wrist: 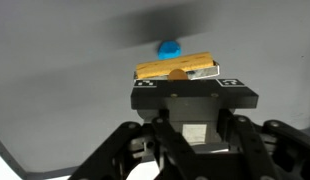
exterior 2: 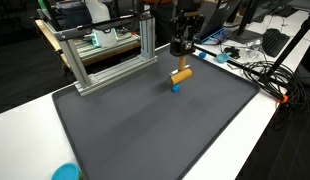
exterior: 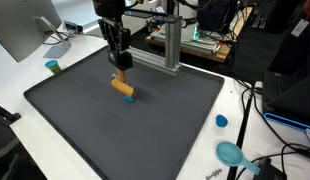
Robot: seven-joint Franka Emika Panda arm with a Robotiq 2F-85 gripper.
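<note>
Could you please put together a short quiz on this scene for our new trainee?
1. True or false: the wooden block lies off the dark mat.
2. What colour is the small piece just beside the wooden block? A) red B) blue C) green
3. Fill in: in both exterior views, a metal ____ stands at the mat's edge, not far from the claw.
Key: 1 false; 2 B; 3 metal frame.
</note>
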